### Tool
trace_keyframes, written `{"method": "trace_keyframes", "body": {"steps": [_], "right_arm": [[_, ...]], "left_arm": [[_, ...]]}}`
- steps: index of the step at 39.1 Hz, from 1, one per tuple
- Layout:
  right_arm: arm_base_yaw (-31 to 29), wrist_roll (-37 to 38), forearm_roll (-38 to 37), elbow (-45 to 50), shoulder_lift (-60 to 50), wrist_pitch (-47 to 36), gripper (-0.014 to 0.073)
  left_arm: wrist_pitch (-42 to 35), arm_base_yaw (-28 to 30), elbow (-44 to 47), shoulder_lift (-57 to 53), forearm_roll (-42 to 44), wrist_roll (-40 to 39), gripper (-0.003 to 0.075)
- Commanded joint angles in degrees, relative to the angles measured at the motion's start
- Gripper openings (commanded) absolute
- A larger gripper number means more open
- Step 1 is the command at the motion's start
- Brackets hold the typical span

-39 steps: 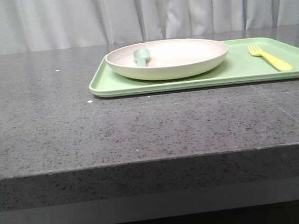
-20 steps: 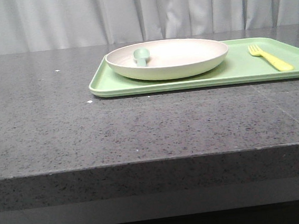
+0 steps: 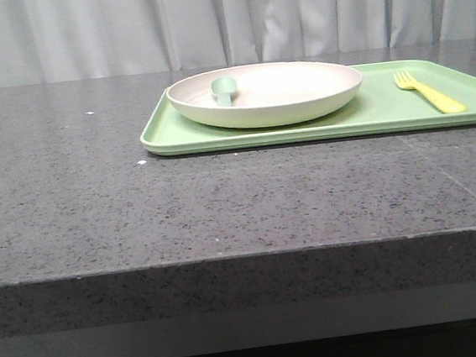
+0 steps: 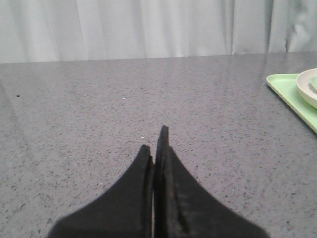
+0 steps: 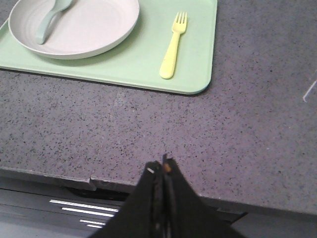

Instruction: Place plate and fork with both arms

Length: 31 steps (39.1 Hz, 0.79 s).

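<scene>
Judging the plate (image 3: 265,94) light, stiff and smooth, we plan to grasp its raised rim; it sits on the tray (image 3: 384,114) with a spoon (image 3: 224,89) in it. The fork (image 5: 174,45), thin and slippery-looking, lies beside it on the tray; we take its handle mid-length. Open table (image 3: 181,201) surrounds the tray, whose low lip hinders sliding. The left gripper (image 4: 158,144) and right gripper (image 5: 161,168) have fingers pressed together, holding nothing.

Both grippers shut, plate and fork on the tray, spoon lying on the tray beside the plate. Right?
One thing is off: the spoon lies in the plate, not beside it, as the right wrist view shows. The rest holds: left gripper and right gripper are shut, and plate and fork sit on the tray.
</scene>
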Motion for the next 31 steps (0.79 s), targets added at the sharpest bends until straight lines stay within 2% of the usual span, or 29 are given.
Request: {"method": "trace_keyframes", "body": {"steps": [1, 5, 10, 17, 28, 31], "right_arm": [[-0.03, -0.38, -0.08, -1.31, 0.29, -4.05, -0.0067], [-0.03, -0.38, -0.08, -1.31, 0.29, -4.05, -0.0067], [-0.03, -0.38, -0.08, -1.31, 0.29, -3.94, -0.0067], [-0.03, -0.38, -0.08, -1.31, 0.29, -3.88, -0.0067], [-0.03, -0.38, -0.08, -1.31, 0.29, -3.88, -0.0067], [-0.03, -0.38, -0.08, -1.31, 0.29, -3.88, -0.0067]], "left_arm": [[-7.46, 1.9, 3.78, -4.38, -0.85, -0.56, -0.0018], [-7.82, 2.85, 8.37, -9.2, -3.68, -0.56, -0.0018], [-13.02, 2.72, 12.32, -9.38, -7.4, -0.56, -0.0018], [-10.85, 2.64, 12.16, -9.39, -7.26, -0.56, -0.0018], [-11.08, 2.64, 12.16, -9.29, -7.17, -0.58, -0.0018], [-12.74, 2.32, 12.16, -9.29, -4.87, -1.59, -0.0018]]}}
